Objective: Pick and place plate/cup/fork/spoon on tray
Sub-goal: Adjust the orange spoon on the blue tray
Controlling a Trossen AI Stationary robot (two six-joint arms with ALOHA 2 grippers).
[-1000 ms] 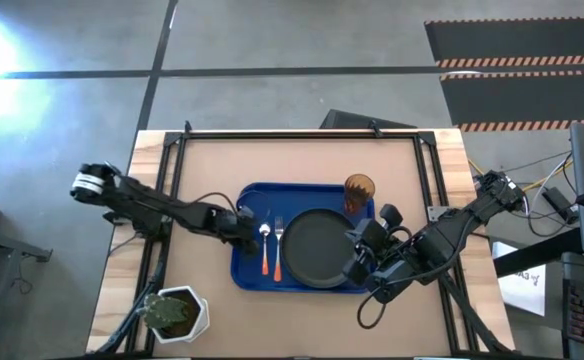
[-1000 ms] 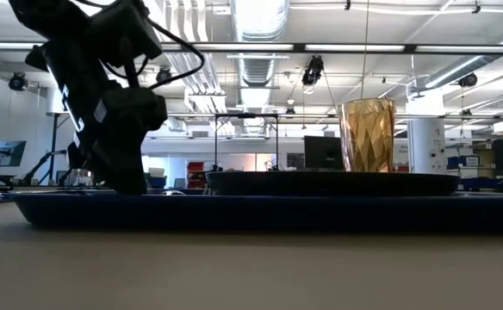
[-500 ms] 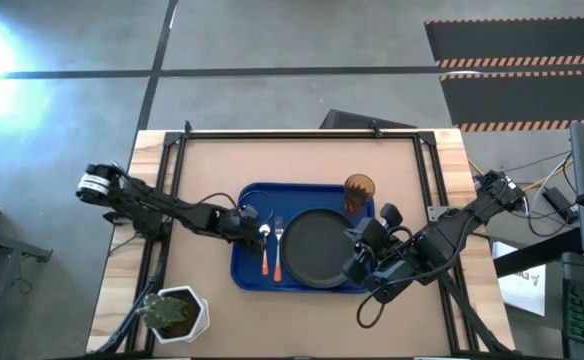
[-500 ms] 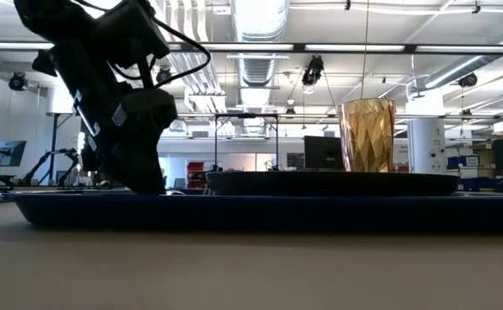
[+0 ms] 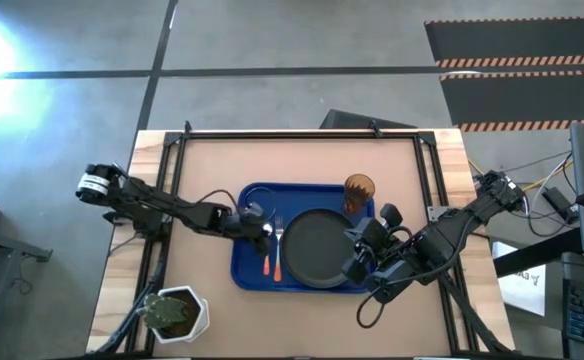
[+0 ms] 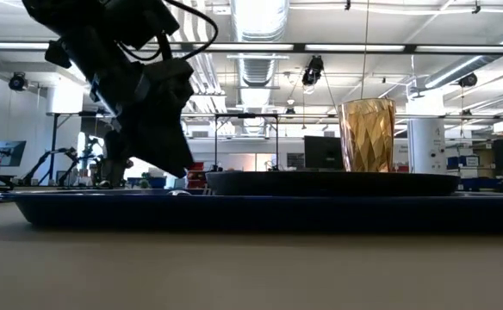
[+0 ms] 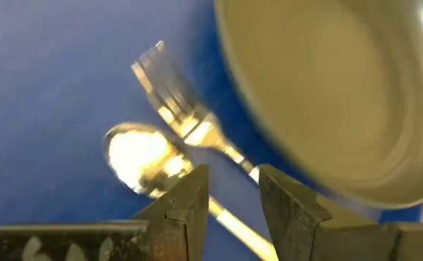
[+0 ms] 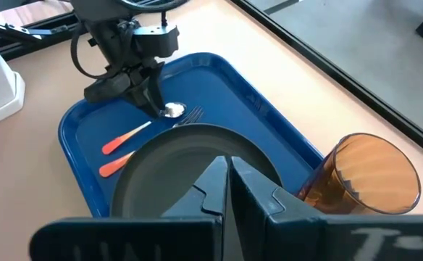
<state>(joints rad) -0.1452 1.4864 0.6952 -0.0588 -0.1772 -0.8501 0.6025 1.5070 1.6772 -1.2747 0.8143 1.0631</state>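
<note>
Already all 4 task pieces lie on the blue tray (image 5: pixel 247 277), which sits in the middle of the table (image 5: pixel 302 165). On it, the dark plate (image 5: pixel 318 249) fills the right half, and the amber cup (image 5: pixel 359 190) stands upright in the far right corner, just beside the plate's rim. Left of the plate the fork (image 5: pixel 278 247) and the spoon (image 5: pixel 266 252) lie side by side, silver ends toward the far edge and orange handles toward the near edge; the fork is the one nearer the plate.

The left gripper (image 5: pixel 259 228) hangs low over the tray's left part, right at the spoon's bowl. Its left wrist view shows the 2 fingers (image 7: pixel 186 210) parted by a narrow gap with nothing between them, the spoon (image 7: pixel 140 158) and fork (image 7: pixel 174 101) just ahead and the plate (image 7: pixel 334 87) beside them.

The right gripper (image 5: pixel 355 262) hangs still high above the plate's right edge. In its own wrist view the fingers (image 8: pixel 215 187) are pressed together, empty, above the plate (image 8: pixel 175 170), with the cup (image 8: pixel 367 180) near.

A white pot with a green plant (image 5: pixel 175 314) stands at the table's near left corner, well apart from the tray.
</note>
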